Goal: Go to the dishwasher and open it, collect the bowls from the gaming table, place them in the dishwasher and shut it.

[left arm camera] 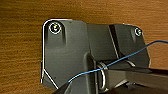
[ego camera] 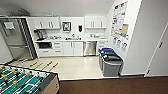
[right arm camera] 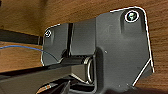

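Observation:
The dishwasher (ego camera: 89,48), with a stainless-steel front, is built in under the white counter (ego camera: 75,39) on the far kitchen wall. Its door is closed. A pale floor (ego camera: 72,66) lies between me and it, starting where the brown carpet (ego camera: 112,86) ends. The bowls are out of view; the gaming table is in view. Both wrist views look down on wood-brown flooring (left arm camera: 22,50) past the robot's dark plates.
A green-field foosball table (ego camera: 25,81) stands close at the lower left, its rod handles reaching over the pale floor. Grey bins with blue and green lids (ego camera: 110,61) line the right wall. A steel fridge (ego camera: 16,38) stands far left. A door (ego camera: 158,55) is at right.

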### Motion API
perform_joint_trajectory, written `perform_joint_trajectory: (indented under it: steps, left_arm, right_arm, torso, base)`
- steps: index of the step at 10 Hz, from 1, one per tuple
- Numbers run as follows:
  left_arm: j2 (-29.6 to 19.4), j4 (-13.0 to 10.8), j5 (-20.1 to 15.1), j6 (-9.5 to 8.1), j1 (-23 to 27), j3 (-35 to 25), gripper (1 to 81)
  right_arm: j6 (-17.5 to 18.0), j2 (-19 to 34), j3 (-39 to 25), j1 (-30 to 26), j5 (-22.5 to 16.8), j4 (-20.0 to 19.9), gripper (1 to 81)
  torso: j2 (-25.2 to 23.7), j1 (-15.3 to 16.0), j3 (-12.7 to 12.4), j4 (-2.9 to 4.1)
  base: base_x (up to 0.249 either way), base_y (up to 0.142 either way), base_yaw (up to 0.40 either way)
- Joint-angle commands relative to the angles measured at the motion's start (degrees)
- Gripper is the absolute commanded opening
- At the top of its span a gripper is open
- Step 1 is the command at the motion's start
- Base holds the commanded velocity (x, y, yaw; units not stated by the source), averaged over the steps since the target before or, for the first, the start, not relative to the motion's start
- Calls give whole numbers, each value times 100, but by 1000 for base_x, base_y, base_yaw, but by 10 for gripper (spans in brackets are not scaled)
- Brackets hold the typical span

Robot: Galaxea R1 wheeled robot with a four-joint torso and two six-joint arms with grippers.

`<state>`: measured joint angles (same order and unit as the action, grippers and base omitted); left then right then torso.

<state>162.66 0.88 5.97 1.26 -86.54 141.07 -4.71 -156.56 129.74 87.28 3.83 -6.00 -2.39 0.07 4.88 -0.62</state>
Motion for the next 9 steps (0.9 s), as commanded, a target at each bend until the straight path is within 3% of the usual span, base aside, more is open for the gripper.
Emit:
perform_joint_trajectory:
  steps: [1,9]
  left_arm:
    - [-66,26,-307,-11,265,-35,811]
    - [-14,26,-307,-11,265,-35,811]
  right_arm:
    - [5,105,-20,-321,-321,11,811]
    - [-30,-18,278,-338,-321,38,811]
  torso:
    - [0,0,0,2]
    - [0,2,0,2]
  base:
    - [277,0,0]
    - [277,0,0]
